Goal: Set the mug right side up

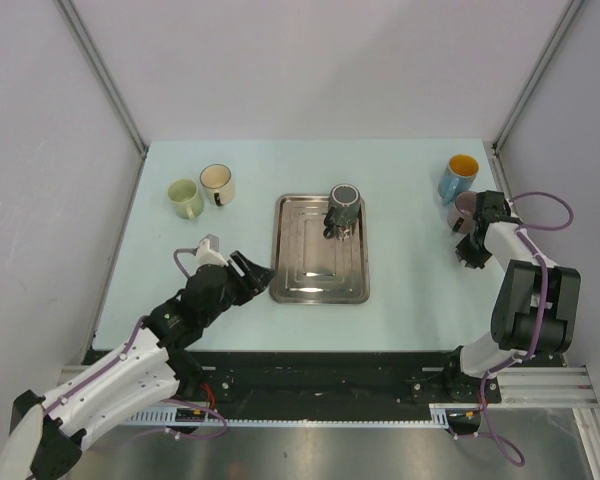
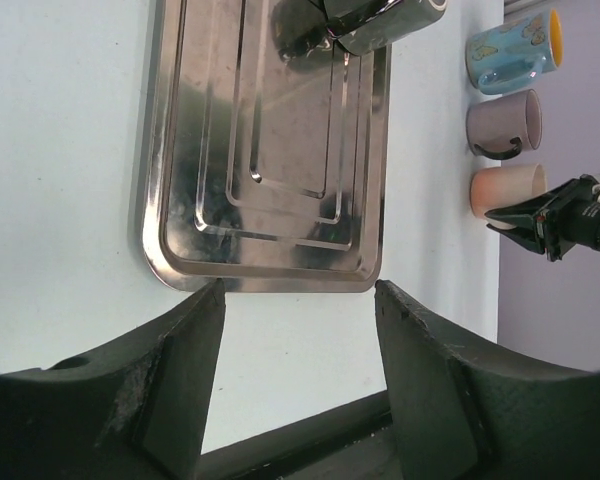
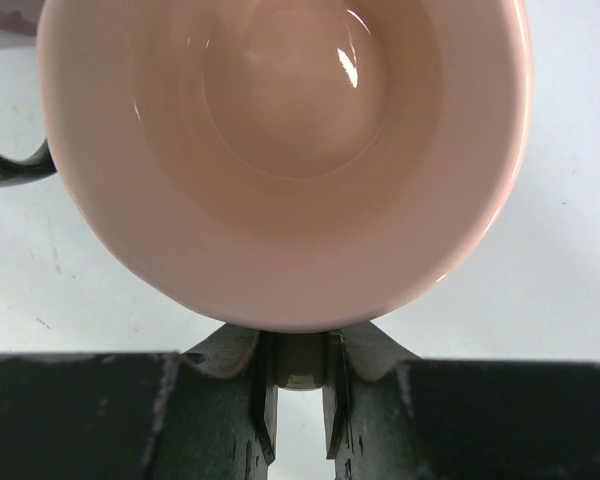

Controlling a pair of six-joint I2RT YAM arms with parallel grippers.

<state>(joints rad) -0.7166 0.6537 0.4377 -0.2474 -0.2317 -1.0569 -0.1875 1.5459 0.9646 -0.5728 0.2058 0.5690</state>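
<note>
A pale pink mug (image 3: 280, 150) fills the right wrist view with its mouth toward the camera, the white table under it. My right gripper (image 3: 300, 350) is shut on its dark handle (image 3: 300, 362). From the left wrist camera the same pink mug (image 2: 505, 192) stands upright at the table's right side, with the right gripper (image 2: 530, 222) at its handle. From above, the right gripper (image 1: 470, 245) covers most of it. My left gripper (image 1: 252, 272) is open and holds nothing, just off the tray's near left corner.
A steel tray (image 1: 315, 285) lies mid-table with a dark mug (image 1: 343, 205) at its far right corner. A mauve mug (image 1: 464, 208) and a blue mug (image 1: 458, 178) stand beside the right gripper. A green mug (image 1: 185, 197) and a cream mug (image 1: 217, 184) stand at the far left.
</note>
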